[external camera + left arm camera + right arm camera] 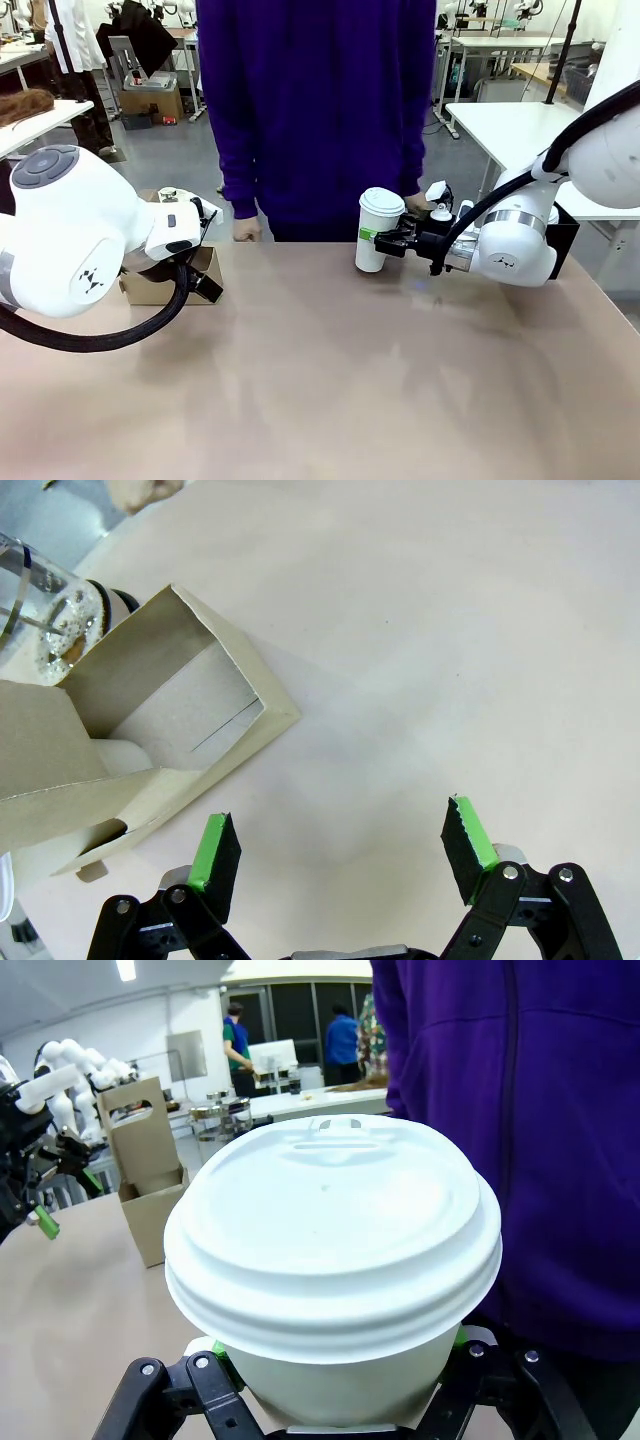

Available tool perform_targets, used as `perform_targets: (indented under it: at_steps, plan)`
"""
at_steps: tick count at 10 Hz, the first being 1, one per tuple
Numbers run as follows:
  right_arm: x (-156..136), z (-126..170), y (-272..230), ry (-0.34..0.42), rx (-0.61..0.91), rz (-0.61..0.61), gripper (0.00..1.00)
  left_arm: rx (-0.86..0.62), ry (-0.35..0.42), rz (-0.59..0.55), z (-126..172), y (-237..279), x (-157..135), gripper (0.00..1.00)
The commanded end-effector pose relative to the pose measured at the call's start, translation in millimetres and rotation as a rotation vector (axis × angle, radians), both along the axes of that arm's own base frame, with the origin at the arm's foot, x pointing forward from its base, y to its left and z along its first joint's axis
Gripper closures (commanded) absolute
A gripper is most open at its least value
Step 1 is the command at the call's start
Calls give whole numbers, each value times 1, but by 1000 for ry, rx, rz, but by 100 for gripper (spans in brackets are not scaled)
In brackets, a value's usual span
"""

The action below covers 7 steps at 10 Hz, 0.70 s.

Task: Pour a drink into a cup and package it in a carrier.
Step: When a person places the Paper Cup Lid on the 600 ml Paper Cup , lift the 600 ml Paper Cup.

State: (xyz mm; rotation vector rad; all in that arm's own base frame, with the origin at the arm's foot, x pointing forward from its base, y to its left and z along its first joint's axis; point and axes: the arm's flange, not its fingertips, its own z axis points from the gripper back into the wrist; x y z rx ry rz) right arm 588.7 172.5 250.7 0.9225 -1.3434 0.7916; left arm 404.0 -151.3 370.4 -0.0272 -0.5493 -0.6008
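My right gripper (374, 238) is shut on the cup (379, 222), a white paper cup with a white dome lid, gripped at mid-height low over the far side of the table. In the right wrist view the cup (330, 1250) stands between the black fingers (215, 1380). The lid hides the drink. The brown cardboard carrier (165, 283) stands at the table's far left, its centre handle up (140, 1130). My left gripper (340, 835) hangs open just beside the carrier (170, 710), nothing between its green pads (215, 848).
A person in a purple top (320, 110) stands at the far edge, one hand (246, 232) on the table and the other (415, 205) close behind the cup. A clear metal-banded jug (45, 620) stands behind the carrier. A black box (565, 240) sits behind my right arm.
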Motion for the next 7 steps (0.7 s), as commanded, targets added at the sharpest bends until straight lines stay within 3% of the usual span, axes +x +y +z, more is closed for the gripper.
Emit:
perform_targets:
  at_steps: [1,7]
  plan:
    - [-2,7,3,-6,7,0,20,-1,0,-1,0,0,0,0]
    - [-2,7,3,-6,7,0,20,-1,0,-1,0,0,0,0]
